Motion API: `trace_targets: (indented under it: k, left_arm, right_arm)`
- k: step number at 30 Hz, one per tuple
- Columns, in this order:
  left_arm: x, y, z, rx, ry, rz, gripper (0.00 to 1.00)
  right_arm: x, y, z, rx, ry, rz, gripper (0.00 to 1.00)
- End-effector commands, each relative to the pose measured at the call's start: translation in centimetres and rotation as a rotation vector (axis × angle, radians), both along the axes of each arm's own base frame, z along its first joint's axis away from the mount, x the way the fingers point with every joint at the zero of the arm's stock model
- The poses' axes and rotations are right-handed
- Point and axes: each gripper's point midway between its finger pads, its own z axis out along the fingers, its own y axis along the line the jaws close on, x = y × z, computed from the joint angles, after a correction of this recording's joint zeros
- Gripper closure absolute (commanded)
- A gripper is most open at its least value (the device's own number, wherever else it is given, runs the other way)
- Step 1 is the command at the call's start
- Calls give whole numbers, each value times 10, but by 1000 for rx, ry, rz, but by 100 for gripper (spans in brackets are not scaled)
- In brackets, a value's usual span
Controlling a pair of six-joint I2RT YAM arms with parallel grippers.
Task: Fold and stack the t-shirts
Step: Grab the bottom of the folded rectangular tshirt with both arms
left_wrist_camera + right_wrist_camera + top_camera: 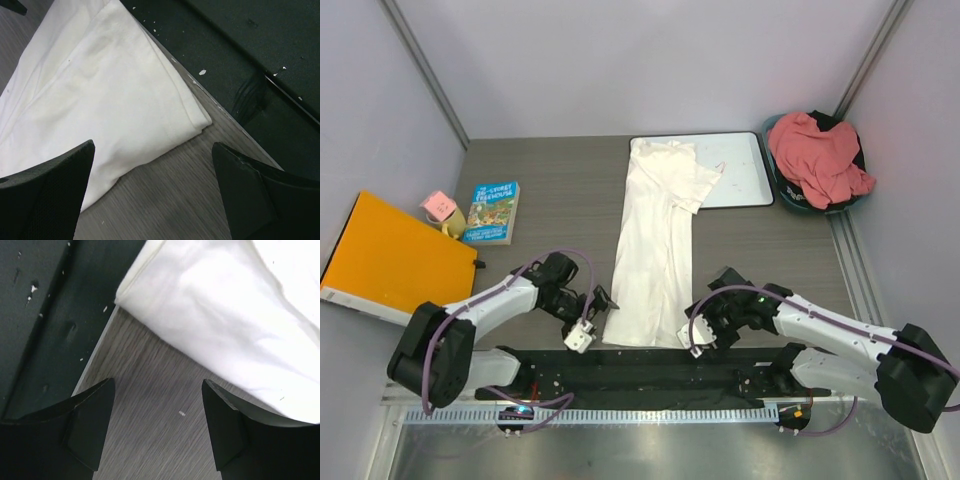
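L fingers [55, 195]: spread wide, nothing btwn them; bare wood-grain surface [170, 200] shows in the gap. Near corner of white tee [100, 100] lies just ahead, folded edge several layers thick. One finger overlaps the cloth in wrist view; contact can't be told. Black plate [240, 60] runs just past that corner.

R fingers [85, 425]: apart, holding nothing, surface in the gap. Tee's other near corner sits ahead & off to one side, not btwn the tips, and reaches the plate edge.

White tee, top view [655, 260]: long narrow strip, folded lengthwise, lying flat. Its near hem sits btwn L fingers [600, 303] & R fingers [698, 328], each set just beside a corner. Rest runs straight away from both. Collar end & one sleeve lie over the L part of whiteboard [735, 165].

Pink tee [815, 155]: crumpled heap, unfolded, in dark bin [790, 195]. Well beyond R fingers at far R, just beside the board.

Misc., beyond & outboard of L fingers, well apart from them:
- book [493, 212], blue cover
- pink block [438, 205], just beside the book
- orange folder [395, 255], outermost, at the L edge
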Motion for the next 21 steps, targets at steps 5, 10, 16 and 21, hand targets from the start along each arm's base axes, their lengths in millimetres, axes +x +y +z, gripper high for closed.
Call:
trace_targets:
  k: [5,10,16,21]
  left_arm:
    - [3,-29,9,-141,-162,-232,0]
    - [-2,-33,4,-150,-134,-259,0]
    - [2,-37,3,-161,-131,-272,0]
    - [3,-38,1,-157,-133,-277,0]
  right_arm:
    - [-12,33,-2,94,19,75,26]
    - [-21,41,-4,105,43,109,28]
    - [-28,50,-5,112,68,156,35]
    - [-29,57,-5,106,72,187,44]
